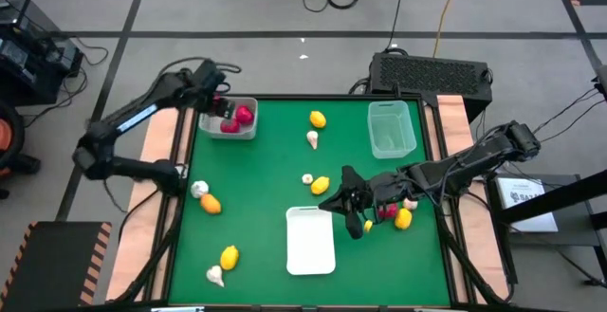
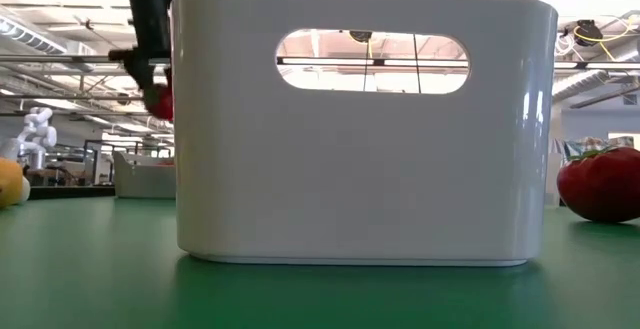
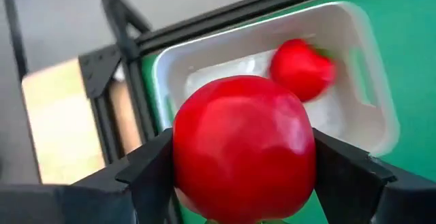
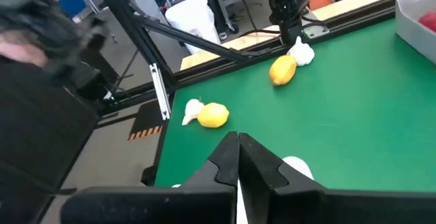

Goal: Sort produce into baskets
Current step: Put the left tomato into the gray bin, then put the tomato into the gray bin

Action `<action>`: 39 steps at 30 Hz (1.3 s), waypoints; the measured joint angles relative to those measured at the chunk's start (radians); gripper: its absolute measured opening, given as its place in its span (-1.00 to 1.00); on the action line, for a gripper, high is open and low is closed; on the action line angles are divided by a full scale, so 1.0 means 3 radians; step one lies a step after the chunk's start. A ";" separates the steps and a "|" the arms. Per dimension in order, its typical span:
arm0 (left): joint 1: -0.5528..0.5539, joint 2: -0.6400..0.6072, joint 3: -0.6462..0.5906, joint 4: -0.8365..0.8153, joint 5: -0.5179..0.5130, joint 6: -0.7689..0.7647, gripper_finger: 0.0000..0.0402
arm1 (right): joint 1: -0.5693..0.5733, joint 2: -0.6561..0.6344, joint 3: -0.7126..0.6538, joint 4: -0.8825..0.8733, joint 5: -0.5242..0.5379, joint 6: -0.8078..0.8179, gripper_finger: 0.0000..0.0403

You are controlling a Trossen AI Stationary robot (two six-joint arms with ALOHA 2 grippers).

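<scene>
The left gripper (image 3: 242, 176) hangs over the grey tub (image 1: 228, 119) at the table's far left corner, jaws clamped on a red ball (image 3: 244, 148); two more red pieces lie inside the tub. The right gripper (image 1: 349, 201) hangs mid-table beside a white tub (image 1: 311, 240), its jaws pressed together, holding nothing. The clear tub (image 1: 391, 128) stands far right; lemons (image 1: 229, 256) and garlic (image 1: 215, 275) lie scattered on the mat

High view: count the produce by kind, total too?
Red round pieces: 4, one in the left gripper's jaws, two in the whitish tub.
Yellow or orange lemons: 5.
White garlic bulbs: 5, one partly hidden by the right arm.
Total: 14.
</scene>
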 joint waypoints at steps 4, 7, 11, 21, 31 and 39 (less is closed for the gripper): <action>0.0230 0.0331 0.0000 0.0072 0.0231 -0.0001 0.43 | 0.0059 0.0000 0.0000 -0.0007 -0.0149 0.0111 -1.00; 0.0273 0.0502 0.0000 0.0150 0.0184 0.0000 0.43 | 0.0111 0.0000 0.0000 -0.0016 -0.0162 0.0151 -1.00; 0.0285 0.0638 0.0000 0.0251 0.0009 0.0000 0.44 | 0.0135 0.0000 0.0000 -0.0017 -0.0162 0.0151 -1.00; 0.0281 0.0738 0.0000 0.0408 -0.0127 -0.0020 0.57 | 0.0076 -0.0324 -0.0004 -0.0598 -0.0344 -0.0171 -1.00; 0.0291 0.0744 0.0000 0.0554 -0.0280 -0.0029 0.76 | 0.0055 -0.0854 0.0000 -0.1310 0.0000 -0.0341 -1.00; 0.0290 0.0845 0.0000 0.0546 -0.0242 -0.0008 0.96 | -0.0001 -0.0856 0.0000 -0.1175 0.0481 -0.0448 -1.00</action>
